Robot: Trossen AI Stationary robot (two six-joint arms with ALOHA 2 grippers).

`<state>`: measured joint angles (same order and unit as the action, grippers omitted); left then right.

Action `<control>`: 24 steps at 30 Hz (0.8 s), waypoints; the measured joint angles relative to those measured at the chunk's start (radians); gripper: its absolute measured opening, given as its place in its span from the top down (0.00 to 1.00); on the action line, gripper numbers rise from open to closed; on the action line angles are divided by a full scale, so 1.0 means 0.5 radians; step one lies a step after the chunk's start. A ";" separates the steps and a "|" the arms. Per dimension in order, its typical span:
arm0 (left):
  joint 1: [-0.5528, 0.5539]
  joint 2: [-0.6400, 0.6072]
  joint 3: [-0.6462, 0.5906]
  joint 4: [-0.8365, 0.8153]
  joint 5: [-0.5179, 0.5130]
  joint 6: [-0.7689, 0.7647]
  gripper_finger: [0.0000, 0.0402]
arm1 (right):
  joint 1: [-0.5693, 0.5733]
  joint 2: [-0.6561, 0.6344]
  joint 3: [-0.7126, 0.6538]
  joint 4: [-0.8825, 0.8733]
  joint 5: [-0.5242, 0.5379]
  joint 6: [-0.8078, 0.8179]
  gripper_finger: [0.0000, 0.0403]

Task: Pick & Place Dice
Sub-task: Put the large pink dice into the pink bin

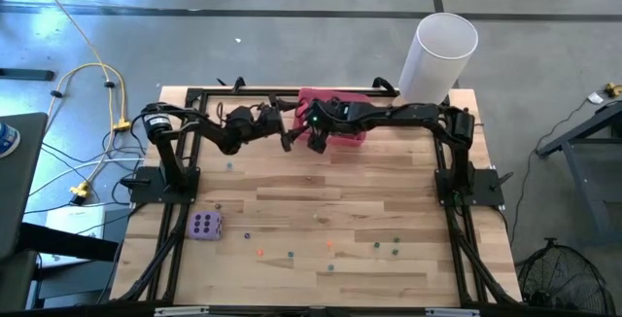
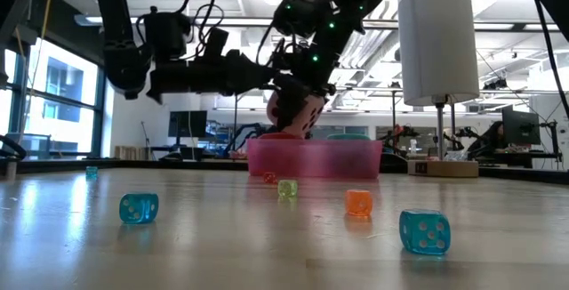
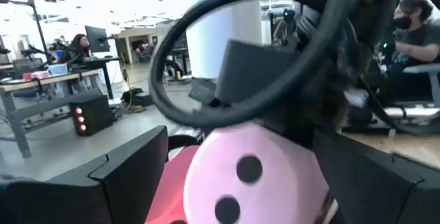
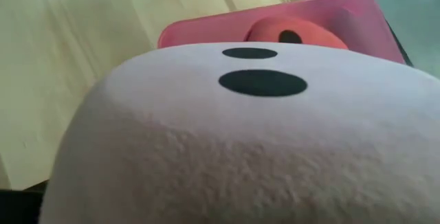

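A pink die (image 2: 302, 112) with dark pips hangs over the pink tray (image 2: 316, 158) at the table's far middle, and my right gripper (image 2: 311, 81) is open at it from above. It fills the right wrist view (image 4: 240, 135). My left gripper (image 3: 240, 183) reaches in level from the table's left, open, its fingers (image 3: 130, 176) wide apart with the pink die (image 3: 254, 176) showing between them. A red die (image 4: 295, 33) lies in the tray. A purple die (image 1: 205, 226) rests on the table near the left edge. My right gripper is open at the pink die's upper part (image 2: 307, 101), slanting down from the far right. The die itself hides the fingers in the right wrist view. The die hangs below the gripper, clear of the tray. My left gripper: whether its fingers touch the pink die, I cannot tell.
Several tiny dice lie scattered over the near half of the table, among them a teal one (image 2: 139, 207), an orange one (image 2: 358, 202) and another teal one (image 2: 424, 231). A tall white cylinder (image 1: 442, 54) stands at the far right corner. The two arms meet closely over the tray (image 1: 335, 98).
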<state>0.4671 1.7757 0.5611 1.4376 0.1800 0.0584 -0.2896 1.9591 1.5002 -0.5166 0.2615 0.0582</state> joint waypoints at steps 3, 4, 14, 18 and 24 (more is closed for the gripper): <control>-0.001 0.001 0.039 -0.015 0.004 -0.054 0.12 | 0.000 -0.001 0.000 0.004 -0.001 0.001 0.01; -0.007 0.001 0.056 -0.040 0.010 -0.051 0.12 | -0.001 -0.002 0.000 0.005 0.001 0.001 0.01; -0.018 0.001 0.237 -0.483 0.024 0.236 0.12 | -0.005 -0.002 -0.002 0.028 0.032 -0.015 0.01; 0.007 0.001 0.252 -0.505 0.022 0.251 0.12 | 0.000 -0.002 -0.002 0.012 0.158 -0.008 0.01; 0.050 0.012 0.252 -0.618 0.025 0.291 0.12 | 0.004 -0.002 -0.001 -0.024 0.216 -0.004 0.01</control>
<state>0.4921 1.7819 0.6872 1.1287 0.1926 0.2039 -0.2876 1.9583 1.4998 -0.5285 0.3696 0.0560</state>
